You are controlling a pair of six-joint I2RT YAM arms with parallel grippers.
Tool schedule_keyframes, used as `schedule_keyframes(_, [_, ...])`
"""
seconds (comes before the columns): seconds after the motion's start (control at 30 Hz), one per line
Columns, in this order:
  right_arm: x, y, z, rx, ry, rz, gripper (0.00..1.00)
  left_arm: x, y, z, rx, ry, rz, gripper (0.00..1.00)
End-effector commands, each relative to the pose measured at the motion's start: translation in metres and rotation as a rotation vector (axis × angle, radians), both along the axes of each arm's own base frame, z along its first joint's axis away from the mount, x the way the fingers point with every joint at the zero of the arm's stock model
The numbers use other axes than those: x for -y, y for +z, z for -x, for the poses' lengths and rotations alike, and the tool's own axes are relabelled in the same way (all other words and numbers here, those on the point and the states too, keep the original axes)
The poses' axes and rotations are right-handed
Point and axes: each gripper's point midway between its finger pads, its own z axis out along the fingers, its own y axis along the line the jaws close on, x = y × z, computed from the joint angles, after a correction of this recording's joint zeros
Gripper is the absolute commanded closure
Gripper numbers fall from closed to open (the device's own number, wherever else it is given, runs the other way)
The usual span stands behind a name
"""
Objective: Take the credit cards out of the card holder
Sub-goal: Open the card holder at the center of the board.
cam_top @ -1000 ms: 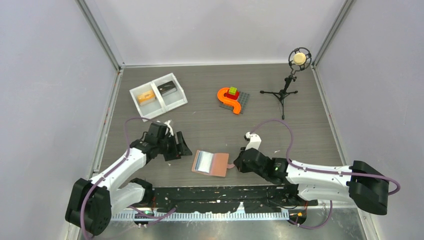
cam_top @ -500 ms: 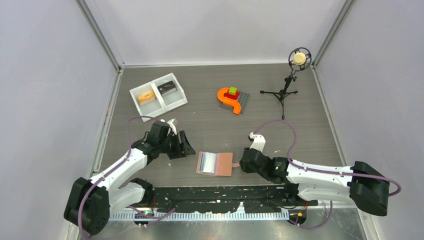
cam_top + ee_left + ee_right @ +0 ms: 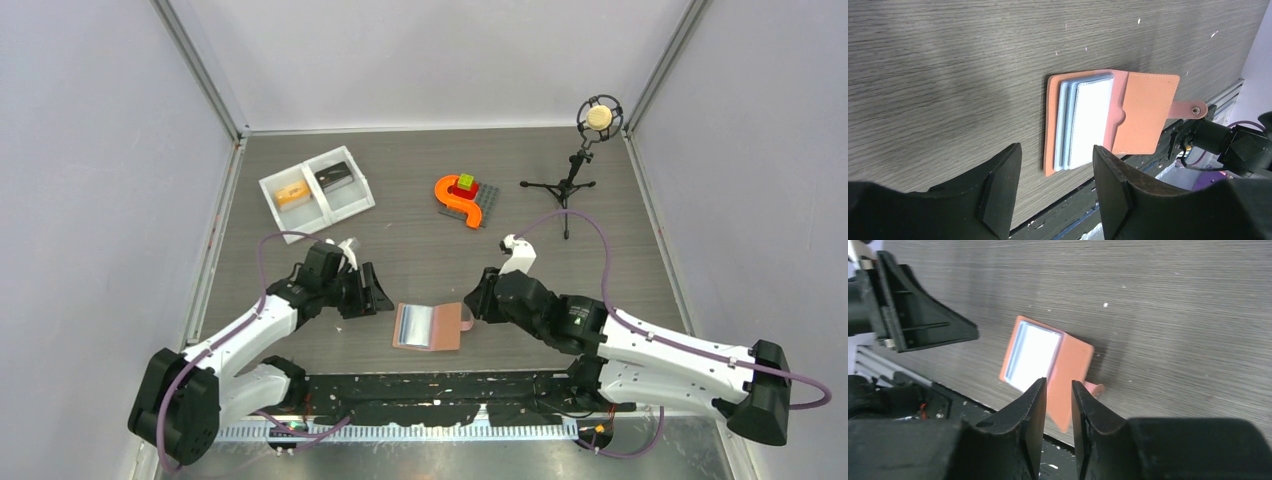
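Note:
The card holder [image 3: 428, 327] lies spread open near the table's front edge. Its salmon-brown cover [image 3: 1143, 110], side tab [image 3: 1193, 108] and light blue pockets [image 3: 1088, 120] show in the left wrist view. It also shows in the right wrist view [image 3: 1070, 365]. No credit card shows outside the pockets, whose top face looks whitish. My left gripper [image 3: 375, 295] is open and empty just left of the holder, and its own view shows it [image 3: 1055, 147]. My right gripper [image 3: 480, 300] hovers above the holder's right edge, jaws narrowly apart and empty [image 3: 1058, 382].
A white two-compartment tray [image 3: 345, 205] at the back left holds a tan item [image 3: 291, 194] and a dark flat item [image 3: 333, 176]. An orange curved piece with blocks [image 3: 462, 198] and a small microphone stand [image 3: 585, 150] stand at the back. A black rail [image 3: 440, 385] runs along the front edge.
My right gripper has lifted up and away from the holder's tab. My left gripper has moved right, closer to the holder. The holder has shifted slightly right and straightened.

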Motion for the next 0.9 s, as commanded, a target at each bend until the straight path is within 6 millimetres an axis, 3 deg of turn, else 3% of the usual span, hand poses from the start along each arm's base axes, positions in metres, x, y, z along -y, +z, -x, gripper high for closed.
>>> schedule_keyframes(0.0, [-0.033, 0.026, 0.006, 0.013, 0.109, -0.102, 0.70, 0.005, 0.009, -0.005, 0.046, 0.001, 0.035, 0.44])
schedule_keyframes(0.1, [-0.061, 0.036, 0.007, 0.024, 0.163, -0.182, 0.72, 0.002, 0.008, -0.003, 0.049, 0.009, 0.030, 0.44])
schedule_keyframes(0.23, [-0.084, 0.023, 0.007, -0.008, 0.195, -0.176, 0.68, -0.001, 0.005, -0.001, 0.049, 0.021, 0.019, 0.44])
schedule_keyframes(0.37, [-0.102, 0.003, 0.011, -0.061, 0.210, -0.163, 0.49, -0.004, 0.002, 0.001, 0.045, 0.025, 0.010, 0.44])
schedule_keyframes(0.5, [-0.113, -0.020, 0.014, -0.103, 0.188, -0.104, 0.37, -0.008, 0.000, 0.002, 0.045, 0.040, -0.010, 0.44])
schedule_keyframes(0.67, [-0.115, -0.050, 0.017, -0.141, 0.191, -0.033, 0.31, -0.015, 0.001, 0.003, 0.055, 0.055, -0.039, 0.43])
schedule_keyframes(0.87, [-0.096, -0.080, 0.018, -0.140, 0.161, 0.021, 0.24, -0.018, 0.004, 0.006, 0.066, 0.054, -0.052, 0.42])
